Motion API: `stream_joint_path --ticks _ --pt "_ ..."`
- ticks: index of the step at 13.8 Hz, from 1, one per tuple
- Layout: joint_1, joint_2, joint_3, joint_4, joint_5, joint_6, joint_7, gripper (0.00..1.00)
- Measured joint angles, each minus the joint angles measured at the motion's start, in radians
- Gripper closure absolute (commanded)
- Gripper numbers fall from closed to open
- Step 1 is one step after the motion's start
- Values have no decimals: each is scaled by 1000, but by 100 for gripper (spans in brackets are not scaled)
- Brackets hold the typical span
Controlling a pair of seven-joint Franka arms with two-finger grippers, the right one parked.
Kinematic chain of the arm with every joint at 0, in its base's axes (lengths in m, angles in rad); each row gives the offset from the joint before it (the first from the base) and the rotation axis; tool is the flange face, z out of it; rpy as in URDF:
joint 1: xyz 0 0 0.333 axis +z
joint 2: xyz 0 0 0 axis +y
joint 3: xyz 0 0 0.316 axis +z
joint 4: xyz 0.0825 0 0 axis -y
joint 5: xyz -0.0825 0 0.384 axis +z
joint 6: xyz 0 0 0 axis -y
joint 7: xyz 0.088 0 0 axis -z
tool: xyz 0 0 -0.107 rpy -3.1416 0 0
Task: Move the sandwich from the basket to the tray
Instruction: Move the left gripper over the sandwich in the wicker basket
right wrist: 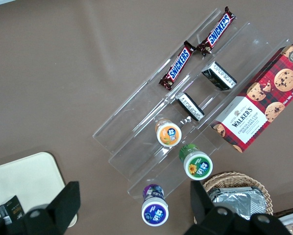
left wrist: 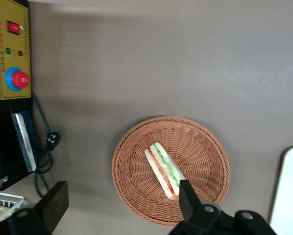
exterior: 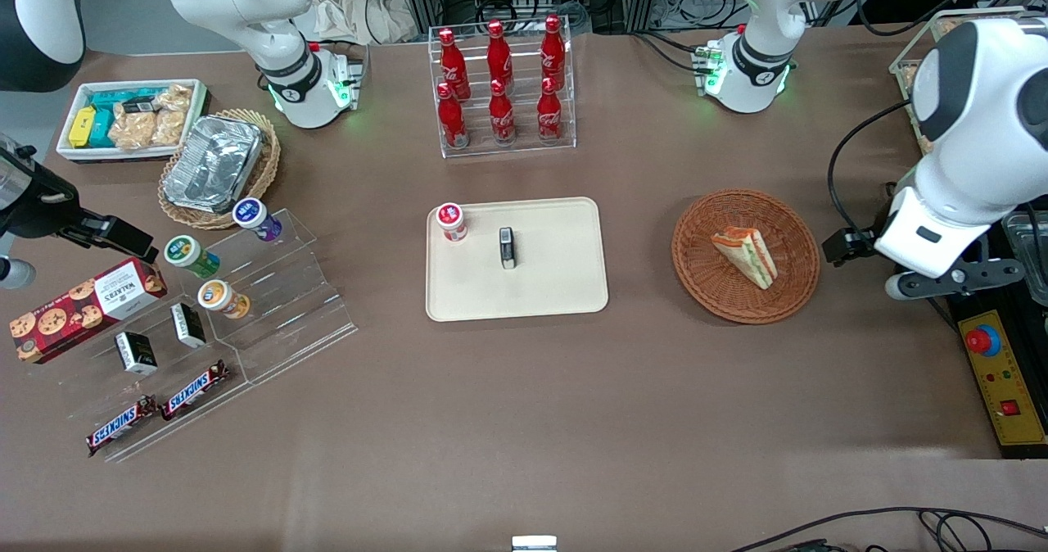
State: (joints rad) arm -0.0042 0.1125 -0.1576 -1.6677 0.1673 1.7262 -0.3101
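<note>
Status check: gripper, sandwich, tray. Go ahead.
Gripper open, above the basket's edge. Sandwich lying in basket, untouched. Tray holds small cup and dark box.

The left arm hangs at the table's working-arm end, its gripper [left wrist: 119, 203] raised above the table, fingers [left wrist: 187, 198] spread wide.
</note>
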Motion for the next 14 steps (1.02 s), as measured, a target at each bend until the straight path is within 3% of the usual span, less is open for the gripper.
stream_joint_path --ticks 6,11,14 --pt "-6 10 1 0 7 0 -4 0" --pt "-3 13 7 0 16 -14 207 0" --pt "-2 13 8 0 16 -34 240 0"
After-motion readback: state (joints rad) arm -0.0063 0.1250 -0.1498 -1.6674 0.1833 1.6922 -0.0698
